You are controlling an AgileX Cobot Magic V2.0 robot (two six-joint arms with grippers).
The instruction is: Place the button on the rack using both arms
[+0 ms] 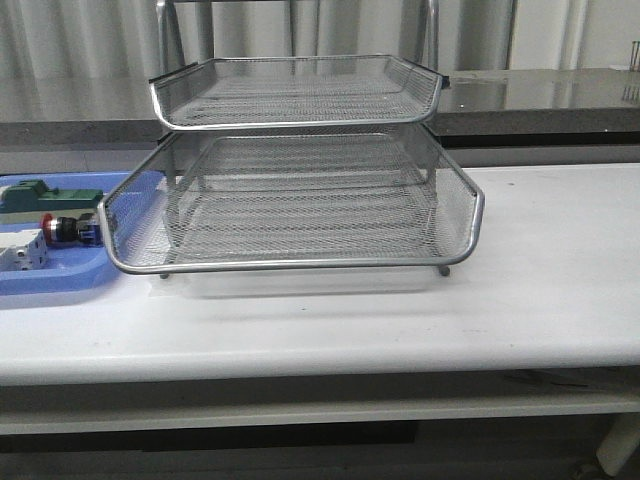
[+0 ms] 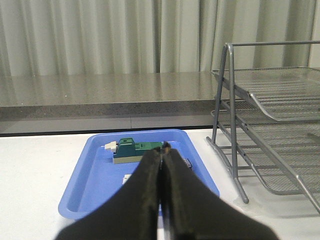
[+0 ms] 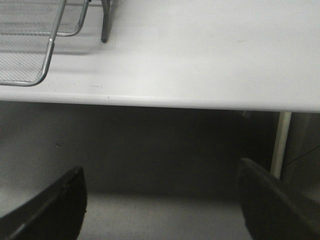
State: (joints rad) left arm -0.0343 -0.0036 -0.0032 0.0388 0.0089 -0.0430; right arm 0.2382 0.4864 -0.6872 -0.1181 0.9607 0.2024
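Right now the rack stands in the middle of the white counter, its wire-mesh tiers stacked one above another, the top tier smaller and set further back than the wide lower one. At about nine o'clock from the rack, just beside its lower rim, lies a flat blue tray. The button lies on its side in that tray, red cap and silver collar toward nine o'clock, blue end toward the rack. At twelve o'clock from the button, in the same tray, sits a green block; at about seven o'clock from it sits a white block. No tier of the rack carries the button.

Neither arm appears in the front view. In the left wrist view, the left tool has its two black fingers pressed together with nothing between them, hovering over the near part of the blue tray, with the green block beyond the tips and the rack off to one side. In the right wrist view, the right tool is spread wide, empty, its fingers well above the counter's height, out in front of its front edge, with a corner of the rack visible above.
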